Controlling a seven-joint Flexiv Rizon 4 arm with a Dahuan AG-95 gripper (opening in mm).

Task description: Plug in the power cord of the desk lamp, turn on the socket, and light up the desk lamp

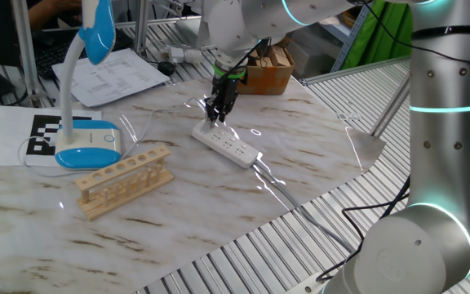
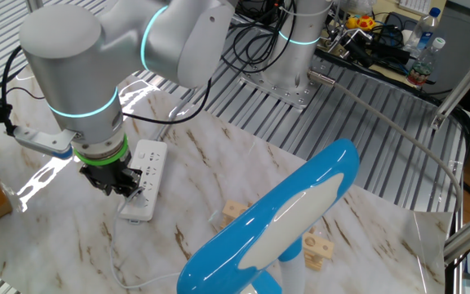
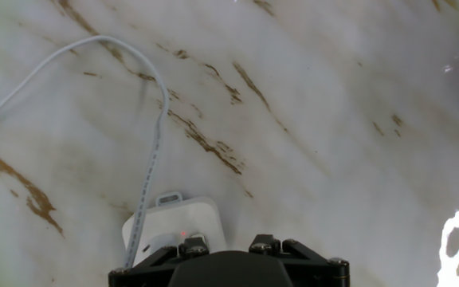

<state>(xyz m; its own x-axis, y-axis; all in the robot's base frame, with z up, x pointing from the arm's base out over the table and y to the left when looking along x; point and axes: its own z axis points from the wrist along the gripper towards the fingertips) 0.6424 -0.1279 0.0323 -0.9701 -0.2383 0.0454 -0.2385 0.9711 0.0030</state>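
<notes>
One desk lamp [image 1: 88, 98] stands near the left edge of the marble table [image 1: 317, 155], its base beside a printed marker sheet [image 1: 31, 135]. One wooden test-tube rack [image 1: 125, 181] lies just right of the base, nearer the front edge. One thin power cord [image 3: 146, 159] curves across bare marble to the end of the single socket [image 1: 227, 147] at mid-table. The one gripper [image 1: 217, 110] points down onto that far end; whether its fingers clasp the plug cannot be told. Right of the strip, open marble runs to the table's right edge, crossed only by the strip's thick cable [image 1: 280, 189].
</notes>
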